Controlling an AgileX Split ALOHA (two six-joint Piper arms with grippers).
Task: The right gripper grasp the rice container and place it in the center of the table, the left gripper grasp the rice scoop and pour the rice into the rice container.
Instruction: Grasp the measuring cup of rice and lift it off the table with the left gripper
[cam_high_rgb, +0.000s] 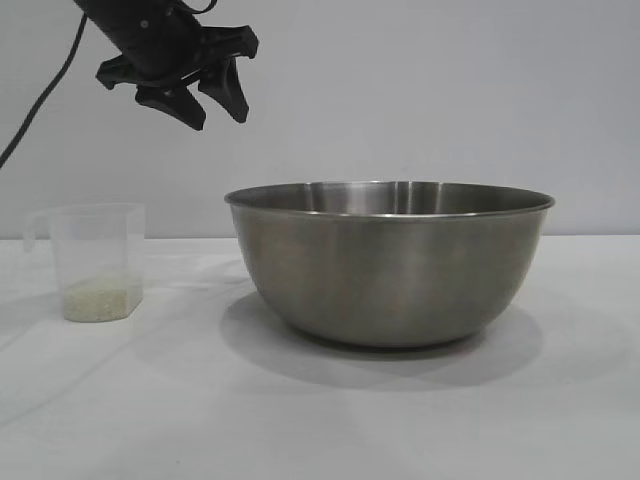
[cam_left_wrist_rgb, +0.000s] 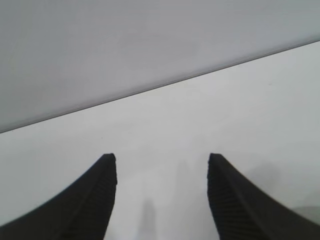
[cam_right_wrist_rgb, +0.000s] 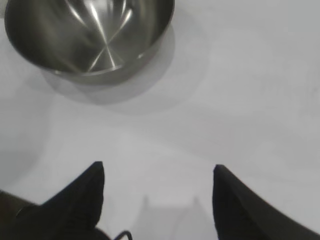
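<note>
White tabletop is bare lower right; bowl centered, scoop left, both grippers spread, empty.

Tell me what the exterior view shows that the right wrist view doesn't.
Only the exterior view: the small clear plastic measuring cup holding off-white rice grains, and the black left tool hanging open above it. Only the right wrist view: the black right tool, open and empty, apart from the bowl, and the bowl's bare inside. Both: the large round steel bowl on the white cloth table.
</note>
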